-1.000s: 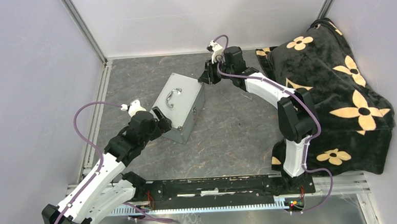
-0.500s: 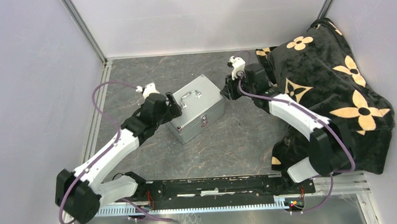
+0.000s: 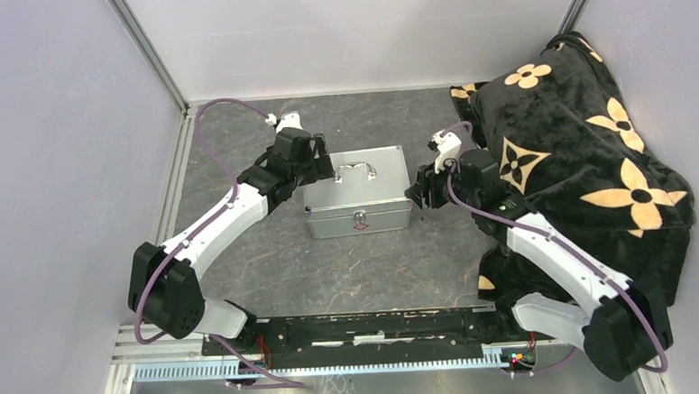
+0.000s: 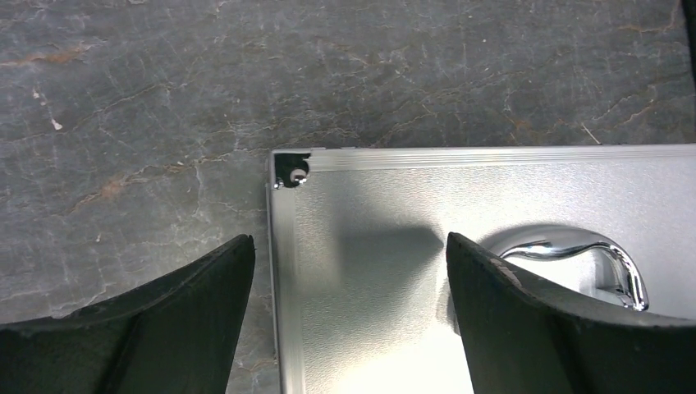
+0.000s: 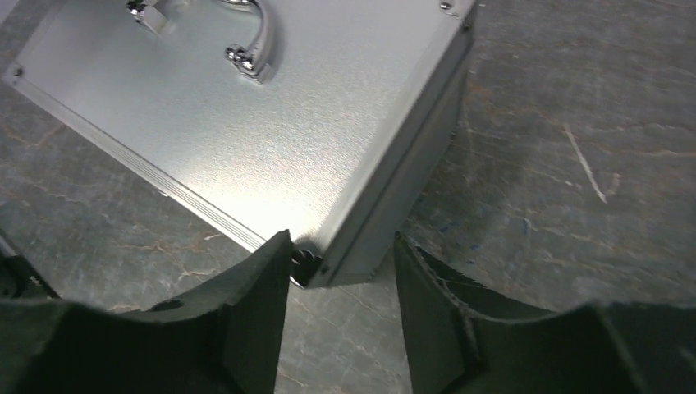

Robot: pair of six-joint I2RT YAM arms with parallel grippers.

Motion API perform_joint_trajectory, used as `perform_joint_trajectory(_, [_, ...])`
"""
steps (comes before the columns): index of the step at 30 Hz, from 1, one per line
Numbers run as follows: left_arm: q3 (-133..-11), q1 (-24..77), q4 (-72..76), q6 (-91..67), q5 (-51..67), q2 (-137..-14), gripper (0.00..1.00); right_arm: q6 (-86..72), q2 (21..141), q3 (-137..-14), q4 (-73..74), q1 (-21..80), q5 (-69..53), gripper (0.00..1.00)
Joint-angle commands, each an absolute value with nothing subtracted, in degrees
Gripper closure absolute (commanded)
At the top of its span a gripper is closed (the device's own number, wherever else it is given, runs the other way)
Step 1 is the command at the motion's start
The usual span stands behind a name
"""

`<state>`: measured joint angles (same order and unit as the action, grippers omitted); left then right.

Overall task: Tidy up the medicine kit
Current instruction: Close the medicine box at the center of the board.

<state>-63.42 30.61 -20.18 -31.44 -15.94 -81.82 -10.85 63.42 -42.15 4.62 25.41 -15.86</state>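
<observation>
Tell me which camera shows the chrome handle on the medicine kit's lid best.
The top external view: the whole chrome handle shows, with both ends on the medicine kit lid, though small. The left wrist view shows only one end, close up. The right wrist view shows both ends, the middle of the grip cut off at the frame's top edge.

I have the medicine kit (image 3: 356, 192) on the counter (image 3: 350, 269), midway between its left and right edges and slightly nearer the far edge, latch side facing the near edge. My left pincer (image 3: 317, 163) hangs over the kit's far left corner, my right pincer (image 3: 420, 198) straddles its near right corner. A blanket-covered heap (image 3: 596, 148) sits along the counter's right edge.
</observation>
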Motion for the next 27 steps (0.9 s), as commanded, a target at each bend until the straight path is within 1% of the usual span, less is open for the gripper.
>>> perform_joint_trajectory(1, [-65.74,30.06,-21.66,-26.59,-18.74,-78.27,0.07,-9.59,55.28,-40.92,9.12,25.47,-4.65,0.42])
perform_joint_trajectory(3, [-65.07,30.06,-22.58,-25.00,-20.53,-75.41,0.05,-9.43,50.16,-39.61,7.38,25.46,-2.28,0.37])
perform_joint_trajectory(5, [-64.43,30.01,-23.00,-23.47,-20.78,-72.69,0.04,-9.45,45.40,-36.49,3.94,25.44,-1.61,0.30])
perform_joint_trajectory(7, [-63.67,30.04,-22.38,-21.38,-18.61,-70.37,0.04,-10.69,40.14,-32.71,0.96,25.45,-0.52,0.25])
perform_joint_trajectory(9, [-63.13,30.05,-21.39,-18.53,-13.93,-69.63,0.04,-11.55,37.68,-30.69,1.49,25.42,-0.62,0.22])
perform_joint_trajectory(12, [-63.27,30.06,-21.18,-14.77,-6.85,-70.68,0.04,-12.68,34.94,-27.04,1.33,25.42,-5.52,0.21])
perform_joint_trajectory(14, [-63.24,30.06,-21.03,-13.21,-4.30,-71.38,0.05,-12.92,33.17,-23.96,-0.98,25.45,-12.10,0.19])
perform_joint_trajectory(16, [-62.67,30.10,-20.04,-12.56,-2.39,-71.46,0.05,-14.99,31.02,-18.87,-8.36,25.46,-21.05,0.20])
perform_joint_trajectory(17, [-62.45,30.06,-19.50,-12.35,-1.31,-71.38,0.06,-17.34,29.90,-15.80,-14.67,25.45,-25.83,0.21])
perform_joint_trajectory(19, [-62.32,30.11,-19.16,-12.01,0.97,-71.45,0.06,-21.49,28.65,-8.50,-25.91,25.80,-30.44,0.22])
perform_joint_trajectory(23, [-62.78,30.06,-20.02,-11.89,3.14,-72.75,0.08,-23.96,31.26,-0.49,-38.82,28.10,-30.62,0.22])
perform_joint_trajectory(27, [-63.63,30.10,-22.37,-12.00,3.16,-74.13,0.08,-20.48,39.06,4.00,-50.30,33.93,-29.81,0.21])
